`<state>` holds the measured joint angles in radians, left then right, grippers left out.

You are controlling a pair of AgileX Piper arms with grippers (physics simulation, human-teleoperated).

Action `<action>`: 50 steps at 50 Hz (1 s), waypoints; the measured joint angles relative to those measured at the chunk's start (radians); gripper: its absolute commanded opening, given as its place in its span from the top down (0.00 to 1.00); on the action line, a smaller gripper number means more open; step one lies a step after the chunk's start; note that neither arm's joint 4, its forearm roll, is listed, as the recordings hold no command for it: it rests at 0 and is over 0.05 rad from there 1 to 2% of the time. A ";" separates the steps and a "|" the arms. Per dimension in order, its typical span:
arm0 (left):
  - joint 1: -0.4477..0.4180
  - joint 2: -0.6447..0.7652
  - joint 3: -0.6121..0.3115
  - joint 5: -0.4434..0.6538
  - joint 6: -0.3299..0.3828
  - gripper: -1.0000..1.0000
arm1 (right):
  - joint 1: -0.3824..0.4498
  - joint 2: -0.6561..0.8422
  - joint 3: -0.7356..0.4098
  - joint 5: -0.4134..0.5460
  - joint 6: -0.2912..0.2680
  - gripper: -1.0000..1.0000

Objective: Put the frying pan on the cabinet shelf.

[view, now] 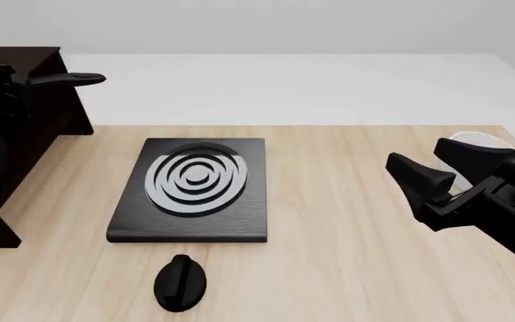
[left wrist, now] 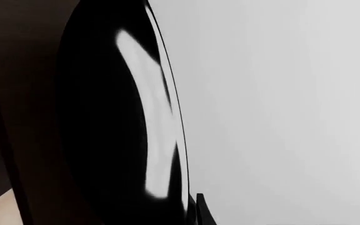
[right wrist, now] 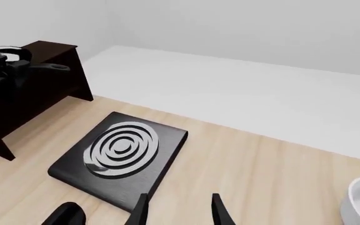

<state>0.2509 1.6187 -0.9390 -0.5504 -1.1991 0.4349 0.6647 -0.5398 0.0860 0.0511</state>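
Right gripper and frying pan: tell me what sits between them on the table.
In the front view, the black hob lies between the right gripper and the frying pan at the cabinet.

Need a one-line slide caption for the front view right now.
Left arm holds the frying pan at the cabinet shelf; right hand hovers open beside the hob.

Illumination is bright, even and diffuse across all three views, with no identifiable single source and only faint, soft shadows beneath the hob (view: 190,191) on the pale wooden table (view: 356,268). Renders are sharp throughout, without blur, noise or edge distortion. In the left wrist view, the frying pan (left wrist: 105,131) carries a long white glare streak on black.
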 measured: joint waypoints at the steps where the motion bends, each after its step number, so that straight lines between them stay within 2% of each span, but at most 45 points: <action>1: 0.000 0.000 0.001 -0.002 0.000 1.00 | 0.000 0.000 0.000 0.000 0.000 0.00; 9: 0.001 0.001 0.003 -0.006 0.000 1.00 | 0.004 0.006 -0.001 0.001 0.000 0.00; 10: 0.001 0.001 0.003 -0.006 0.000 0.00 | 0.004 0.007 -0.002 0.001 -0.001 0.00; 28: -0.023 -0.030 0.038 -0.015 -0.003 0.00 | -0.020 -0.005 -0.001 0.007 -0.045 0.00; 50: -0.090 -0.176 0.137 -0.002 0.024 0.00 | -0.049 -0.018 0.001 0.013 -0.033 0.00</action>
<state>0.1606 1.4427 -0.8021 -0.5527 -1.1753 0.3863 0.6468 -0.5383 0.0991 0.0180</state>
